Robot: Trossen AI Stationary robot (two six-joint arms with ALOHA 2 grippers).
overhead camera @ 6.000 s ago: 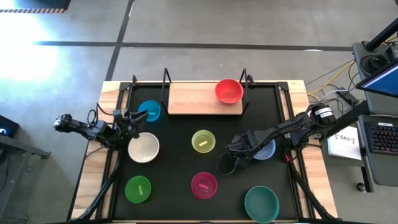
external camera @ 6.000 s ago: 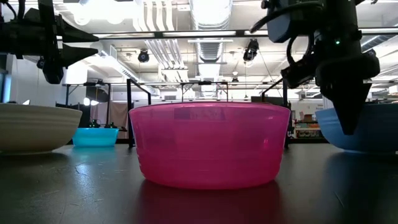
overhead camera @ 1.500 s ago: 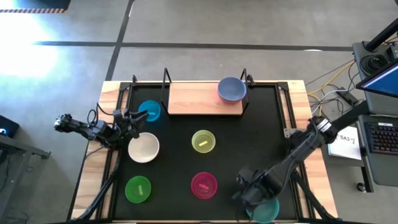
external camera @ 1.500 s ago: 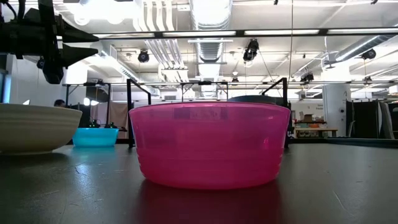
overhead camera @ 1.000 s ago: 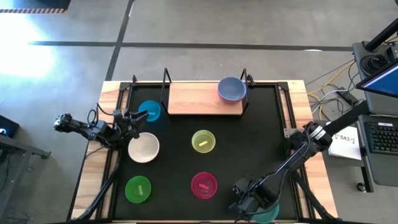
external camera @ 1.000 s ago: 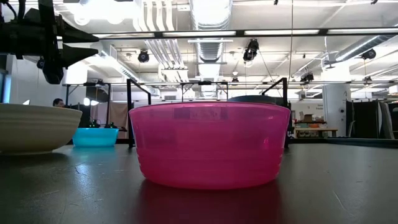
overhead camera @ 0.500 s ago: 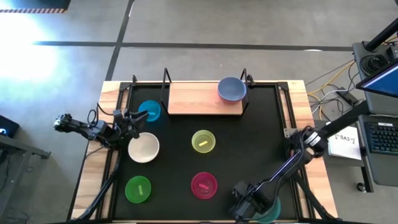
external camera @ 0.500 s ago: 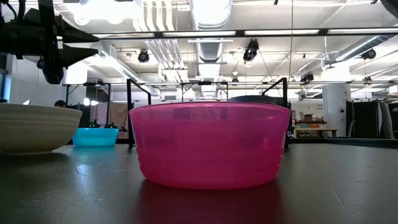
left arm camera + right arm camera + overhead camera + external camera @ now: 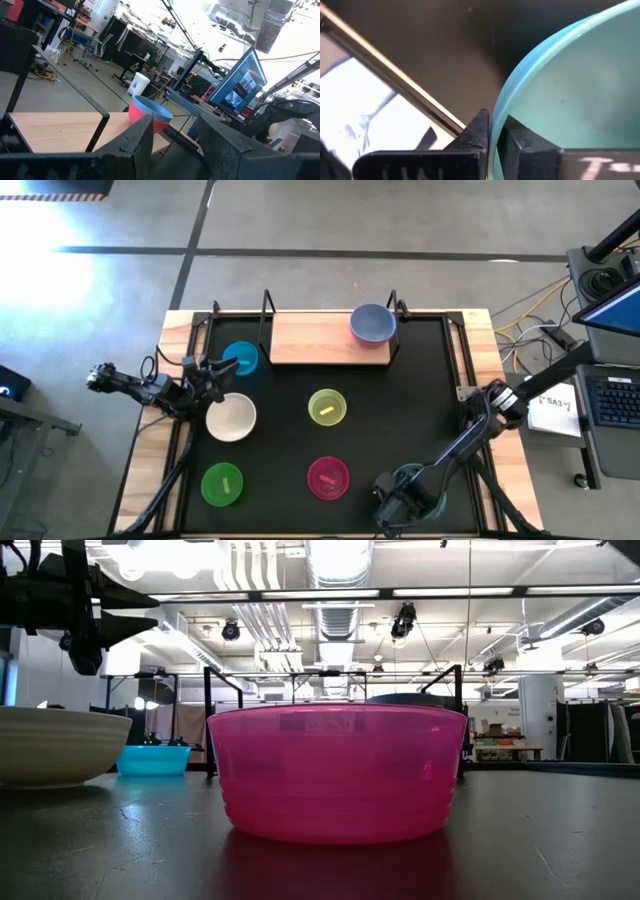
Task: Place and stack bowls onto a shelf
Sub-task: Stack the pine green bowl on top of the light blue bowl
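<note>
The right end effector [image 9: 492,132] is down at the bench's near edge, pinched shut on the rim of the round teal plastic bowl [image 9: 570,85], ready to lift it. The light wooden shelf [image 9: 310,338] at the far edge already carries a grey-blue bowl stacked on a red one [image 9: 372,325]. The left end effector [image 9: 172,145] waits half open, holding nothing, by the left edge.

Glossy plastic magenta bowl [image 9: 337,772]; pale wood shelf [image 9: 310,340]; matt black mat [image 9: 400,410].

right tool [image 9: 492,131] now clamped on teal bowl [image 9: 570,90]
</note>
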